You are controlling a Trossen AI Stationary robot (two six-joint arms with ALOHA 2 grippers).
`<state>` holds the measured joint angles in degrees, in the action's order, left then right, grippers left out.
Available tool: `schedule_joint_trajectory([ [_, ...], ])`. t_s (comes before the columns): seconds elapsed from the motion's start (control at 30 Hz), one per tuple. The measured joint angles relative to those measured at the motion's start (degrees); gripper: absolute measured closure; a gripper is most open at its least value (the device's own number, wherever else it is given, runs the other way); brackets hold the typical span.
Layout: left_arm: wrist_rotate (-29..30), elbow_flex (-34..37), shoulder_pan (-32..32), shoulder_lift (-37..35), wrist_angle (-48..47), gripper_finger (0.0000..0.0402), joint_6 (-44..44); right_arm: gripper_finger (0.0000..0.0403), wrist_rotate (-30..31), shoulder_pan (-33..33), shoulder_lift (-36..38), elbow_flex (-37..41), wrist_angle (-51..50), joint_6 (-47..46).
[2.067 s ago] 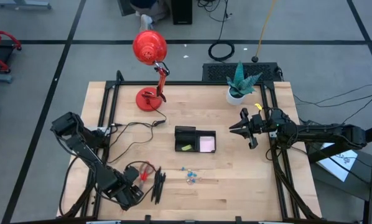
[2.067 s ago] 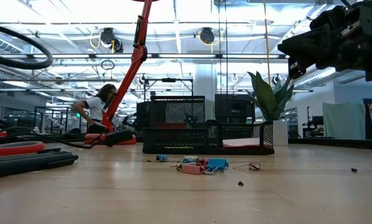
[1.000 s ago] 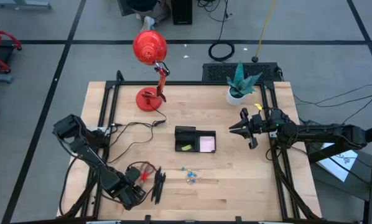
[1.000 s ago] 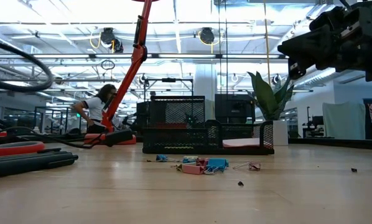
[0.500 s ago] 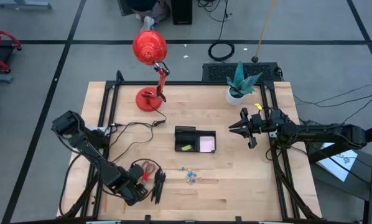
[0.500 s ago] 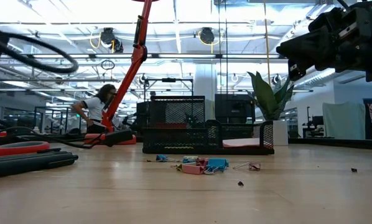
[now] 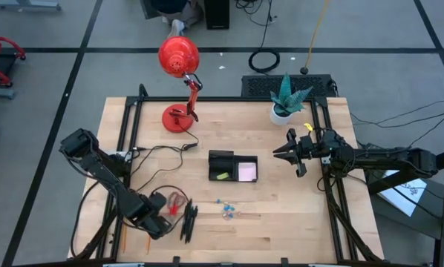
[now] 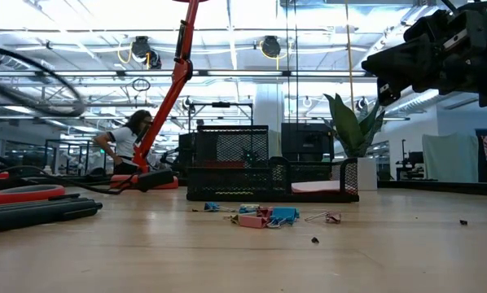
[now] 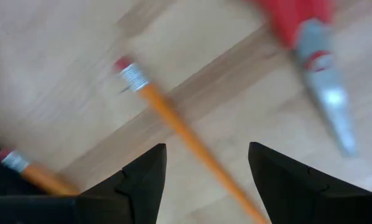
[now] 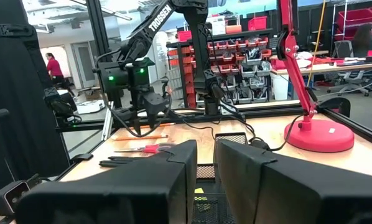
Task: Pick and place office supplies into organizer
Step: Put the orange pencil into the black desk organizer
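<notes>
Down at the near left corner of the desk, the left hand hangs low with its fingers spread wide and nothing between them. Its wrist camera looks straight onto an orange pencil lying in the gap between the fingers, with the blade tip of the red-handled scissors off to one side and a second pencil end at the frame's edge. Black pens lie just beside the scissors. The black organizer sits mid-desk, holding a yellow-green piece and a pale sticky-note pad. Small clips are scattered on the wood in front of it. The right hand hovers above the desk right of the organizer, fingers nearly together and empty.
</notes>
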<state>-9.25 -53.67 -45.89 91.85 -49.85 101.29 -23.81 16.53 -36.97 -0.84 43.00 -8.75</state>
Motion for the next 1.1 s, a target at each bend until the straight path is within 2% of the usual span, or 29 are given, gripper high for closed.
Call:
schedule_joint_trajectory([
  [0.3, 6.4, 0.0, -0.4, 0.0, 0.9, 0.0167, 3.6, 0.0344, 0.0, 0.0, 0.0, 0.0, 0.0, 0.5],
  [0.47, 5.8, 0.0, -1.1, 0.9, 0.3, 0.0167, 6.7, 0.0344, 0.0, 0.0, 0.0, 0.0, 0.0, 0.5],
  [0.83, 4.7, -0.1, -6.1, 2.2, 0.6, 0.0167, 23.8, 0.0344, 0.0, 0.0, -0.2, 0.0, -0.1, 0.5],
  [1.1, 5.9, -0.1, -6.9, 5.4, 3.6, 0.0167, 24.9, 0.0344, 0.0, 0.0, -0.2, 0.0, -0.1, 0.5],
])
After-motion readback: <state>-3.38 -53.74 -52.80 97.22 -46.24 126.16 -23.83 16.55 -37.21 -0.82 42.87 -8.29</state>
